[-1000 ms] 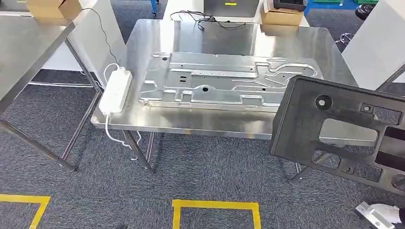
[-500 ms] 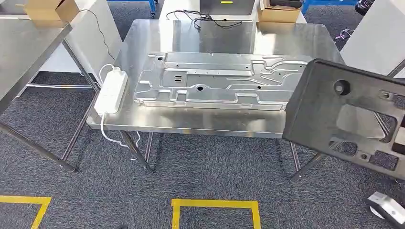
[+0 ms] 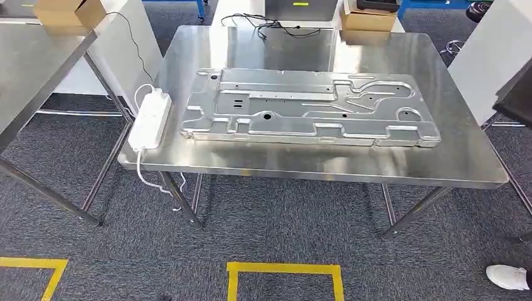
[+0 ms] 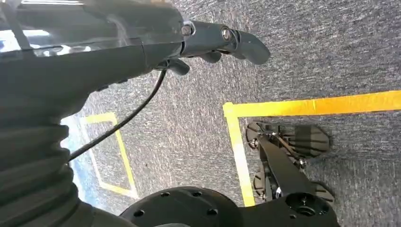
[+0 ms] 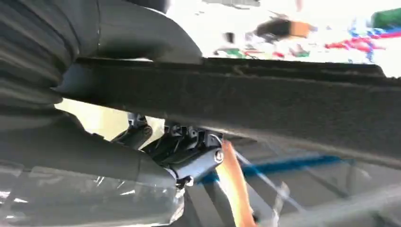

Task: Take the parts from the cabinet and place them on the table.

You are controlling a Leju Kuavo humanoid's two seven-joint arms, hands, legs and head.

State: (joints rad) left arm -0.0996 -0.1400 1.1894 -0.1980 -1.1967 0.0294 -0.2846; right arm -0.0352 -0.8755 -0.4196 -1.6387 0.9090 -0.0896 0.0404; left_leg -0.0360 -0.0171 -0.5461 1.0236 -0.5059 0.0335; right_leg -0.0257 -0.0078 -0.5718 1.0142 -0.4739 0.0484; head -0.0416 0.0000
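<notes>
A large stamped silver metal plate lies flat on the steel table ahead of me. A black plastic panel with cutouts shows as a dark corner at the right edge of the head view, beside the table's right side. In the right wrist view my right hand grips that black panel by its edge, thumb on one face and dark fingers on the other. My left hand hangs over the carpet with its fingers stretched out and nothing in it.
A white power strip with its cord lies on the table's left edge. A second steel table stands to the left, cardboard boxes at the back. Yellow tape marks the carpet. A person's white shoe is at bottom right.
The black panel has swung to the right and almost out of the head view, uncovering the plate's right end and the table's right side. The plate and power strip lie as before.
</notes>
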